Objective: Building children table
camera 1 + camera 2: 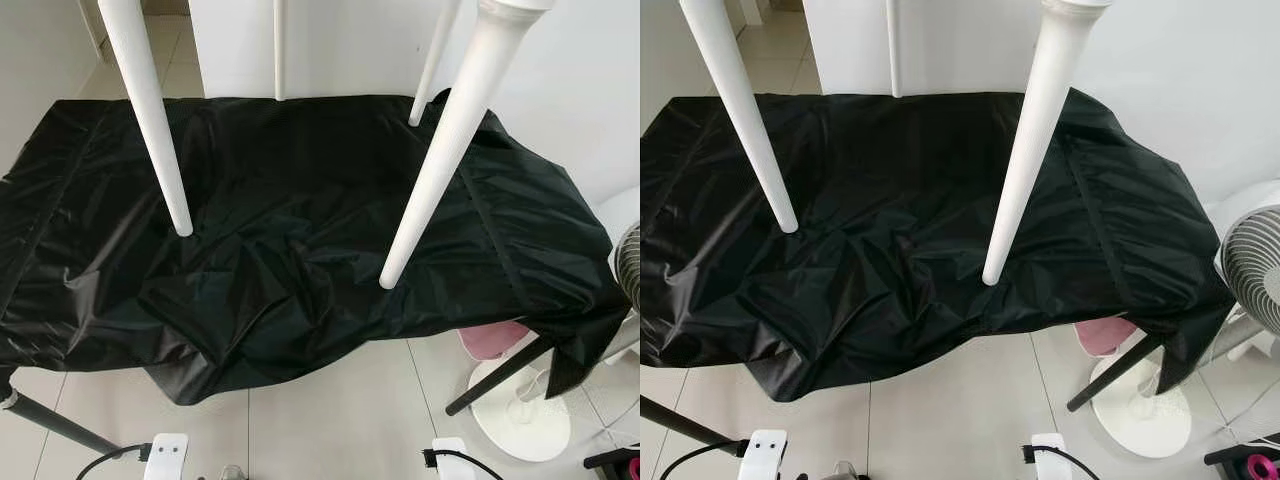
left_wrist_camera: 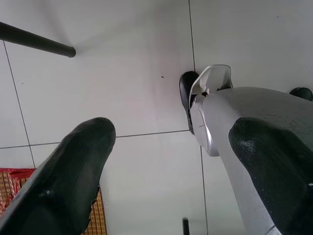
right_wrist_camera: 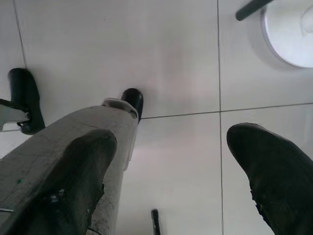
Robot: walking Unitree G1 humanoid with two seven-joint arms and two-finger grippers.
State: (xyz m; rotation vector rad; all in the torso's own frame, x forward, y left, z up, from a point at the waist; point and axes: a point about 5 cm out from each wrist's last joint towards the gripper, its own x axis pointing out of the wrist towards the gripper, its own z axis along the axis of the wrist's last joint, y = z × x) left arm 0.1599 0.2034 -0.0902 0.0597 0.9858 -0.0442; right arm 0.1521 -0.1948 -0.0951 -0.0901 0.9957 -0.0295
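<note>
Grippers spread wide and empty, low over floor tiles.
White table legs (image 1: pixel 430 190) overhead could topple onto the black sheet (image 1: pixel 300 250), well beyond left gripper (image 2: pixel 161 161) and right gripper (image 3: pixel 171 166).

Four white tapered table legs (image 1: pixel 440 150) rise toward the camera. The two near ones slant with rounded tips at nine and three o'clock over the black-draped tabletop (image 1: pixel 300 230); the far pair look thinner, perhaps partly cropped.

Black cloth (image 1: pixel 910 230) draped across frame centre; white table legs (image 1: pixel 1025 150) slanting down from top edge; fan (image 1: pixel 1252 265) at right edge; tiled floor (image 1: pixel 950 410) below.
</note>
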